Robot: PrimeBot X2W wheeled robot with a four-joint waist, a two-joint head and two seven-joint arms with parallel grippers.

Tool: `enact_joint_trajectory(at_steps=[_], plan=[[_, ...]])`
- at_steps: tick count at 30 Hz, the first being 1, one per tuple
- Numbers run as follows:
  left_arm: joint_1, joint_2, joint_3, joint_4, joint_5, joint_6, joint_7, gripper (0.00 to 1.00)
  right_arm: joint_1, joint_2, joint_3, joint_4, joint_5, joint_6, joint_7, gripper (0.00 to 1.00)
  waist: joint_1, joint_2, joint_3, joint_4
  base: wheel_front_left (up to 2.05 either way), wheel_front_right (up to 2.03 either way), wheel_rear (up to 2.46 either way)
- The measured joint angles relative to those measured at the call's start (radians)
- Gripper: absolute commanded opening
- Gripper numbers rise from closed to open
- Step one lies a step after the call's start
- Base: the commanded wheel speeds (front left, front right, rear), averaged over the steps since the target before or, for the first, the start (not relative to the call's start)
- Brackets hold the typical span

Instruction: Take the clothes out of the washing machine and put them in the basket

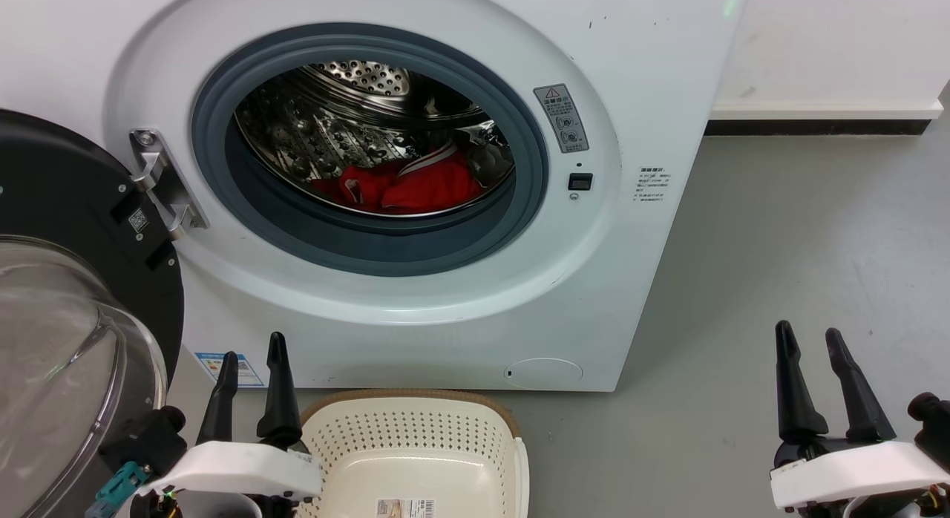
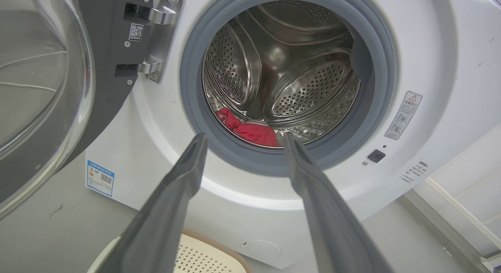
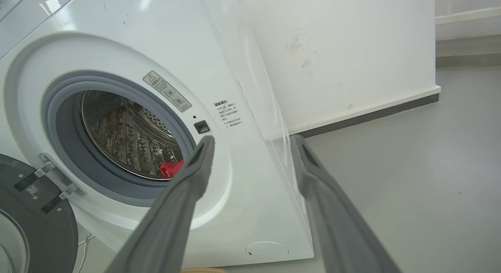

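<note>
Clothes (image 1: pixel 423 185) lie in the washing machine (image 1: pixel 653 73) drum in the head view, well apart from the left gripper (image 1: pixel 252 346) by the basket (image 1: pixel 415 429) and the right gripper (image 1: pixel 807 329), both spread and empty. In the left wrist view they lie beyond the parted fingertips. In the right wrist view they lie left of the parted fingers.

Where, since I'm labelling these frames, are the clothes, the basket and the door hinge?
clothes (image 1: pixel 430 188): head view, on the red fold low in the drum.
basket (image 1: pixel 408 433): head view, on its perforated far wall.
door hinge (image 1: pixel 167 184): head view, on the metal bracket.
</note>
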Motion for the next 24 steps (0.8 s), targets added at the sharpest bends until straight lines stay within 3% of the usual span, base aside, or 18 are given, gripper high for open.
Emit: enact_joint_trajectory(at_steps=[24], plan=[[0.027,0.0,-0.015,-0.008,0.227,0.017,-0.058,1.0,0.03,0.0,0.007,-0.04,-0.256,0.0,-0.056,1.0,0.0,0.0,0.005,0.001,0.0,0.0,0.0]])
